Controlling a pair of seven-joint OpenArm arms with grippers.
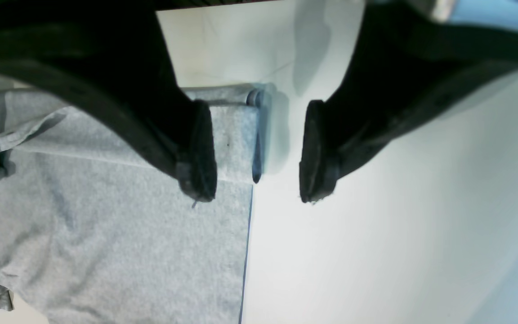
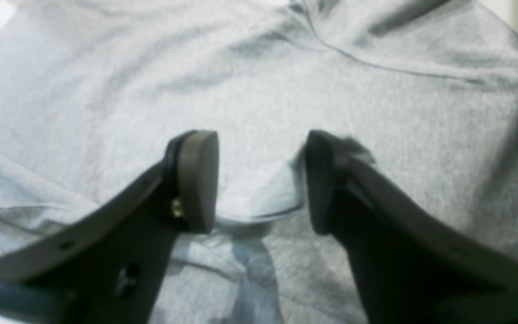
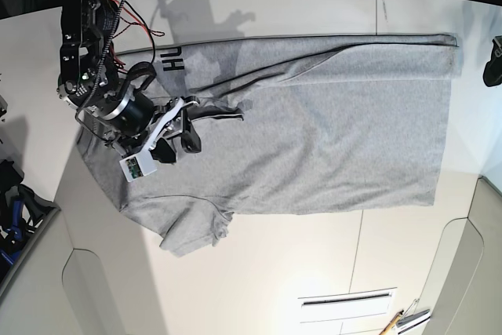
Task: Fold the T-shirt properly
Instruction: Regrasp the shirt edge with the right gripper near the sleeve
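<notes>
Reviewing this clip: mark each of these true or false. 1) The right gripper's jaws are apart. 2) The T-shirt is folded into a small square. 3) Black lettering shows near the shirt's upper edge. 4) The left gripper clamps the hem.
1) True: the right gripper stands open over the T-shirt.
2) False: it lies mostly spread out, with only one long edge folded over.
3) True: black lettering shows in the base view.
4) False: the left gripper is open, straddling the shirt's edge.

Bare white table [image 3: 329,256] lies open below the T-shirt [image 3: 314,139], while the right gripper [image 3: 182,129] and its arm crowd the shirt's left part.
</notes>
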